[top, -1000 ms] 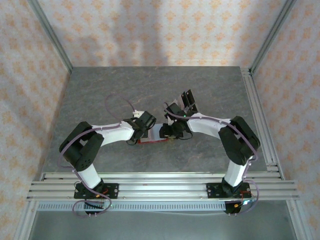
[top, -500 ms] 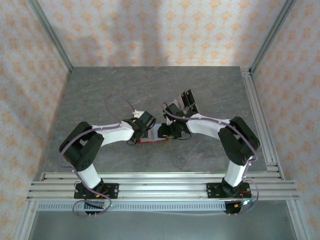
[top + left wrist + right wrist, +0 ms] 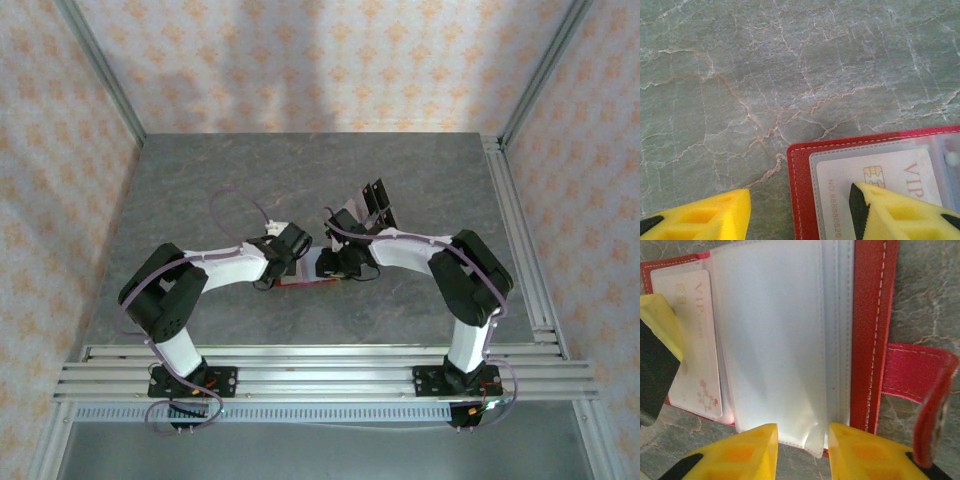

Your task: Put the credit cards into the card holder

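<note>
Fingers [image 3: 890, 212] apart, the left gripper [image 3: 800, 192] pins the red bi-fold card holder [image 3: 800, 170] open, seemingly so the right gripper [image 3: 801, 437], fingers narrowly apart, can catch its clear plastic sleeve [image 3: 775, 350].

Right end effector [image 3: 802, 439] narrower, farther left.

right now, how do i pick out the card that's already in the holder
At the middle of the grey stone-patterned table lies the red card holder, open. In its end sleeve sits a pale card with a gold chip and red VIP lettering; the clear sleeve beside it is empty.
</note>
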`<move>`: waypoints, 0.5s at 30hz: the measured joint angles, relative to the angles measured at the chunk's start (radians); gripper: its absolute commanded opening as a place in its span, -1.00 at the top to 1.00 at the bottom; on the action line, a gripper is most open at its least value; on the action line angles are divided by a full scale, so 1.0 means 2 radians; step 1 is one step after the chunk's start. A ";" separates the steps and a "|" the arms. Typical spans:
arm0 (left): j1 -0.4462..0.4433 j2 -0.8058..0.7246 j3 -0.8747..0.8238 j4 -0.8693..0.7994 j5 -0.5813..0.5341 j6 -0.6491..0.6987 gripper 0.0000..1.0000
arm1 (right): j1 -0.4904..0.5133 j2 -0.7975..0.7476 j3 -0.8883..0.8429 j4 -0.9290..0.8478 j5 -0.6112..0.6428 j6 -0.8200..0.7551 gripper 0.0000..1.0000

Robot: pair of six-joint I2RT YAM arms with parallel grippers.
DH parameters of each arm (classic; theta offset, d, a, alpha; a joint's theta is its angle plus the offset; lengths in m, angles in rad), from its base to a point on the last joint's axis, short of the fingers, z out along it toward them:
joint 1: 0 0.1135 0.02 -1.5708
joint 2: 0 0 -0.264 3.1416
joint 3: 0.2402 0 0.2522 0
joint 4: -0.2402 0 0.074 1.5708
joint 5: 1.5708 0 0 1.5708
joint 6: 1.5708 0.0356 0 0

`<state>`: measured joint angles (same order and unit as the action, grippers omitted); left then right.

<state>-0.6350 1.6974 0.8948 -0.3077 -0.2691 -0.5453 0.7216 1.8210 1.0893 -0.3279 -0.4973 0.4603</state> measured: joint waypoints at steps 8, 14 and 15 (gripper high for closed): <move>0.000 0.000 0.000 0.001 0.000 0.000 -0.12 | 0.000 0.003 0.005 0.001 0.000 0.001 0.87; 0.000 -0.009 0.000 -0.003 0.000 0.000 -0.13 | 0.000 0.003 0.013 -0.001 -0.001 0.000 1.00; 0.000 -0.015 0.000 -0.006 -0.001 -0.001 -0.13 | 0.000 0.003 0.015 -0.002 -0.001 0.000 1.00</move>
<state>-0.6350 1.6680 0.8944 -0.3206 -0.2718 -0.5468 0.7216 1.8267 1.1202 -0.3321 -0.4999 0.4599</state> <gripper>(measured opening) 0.564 0.042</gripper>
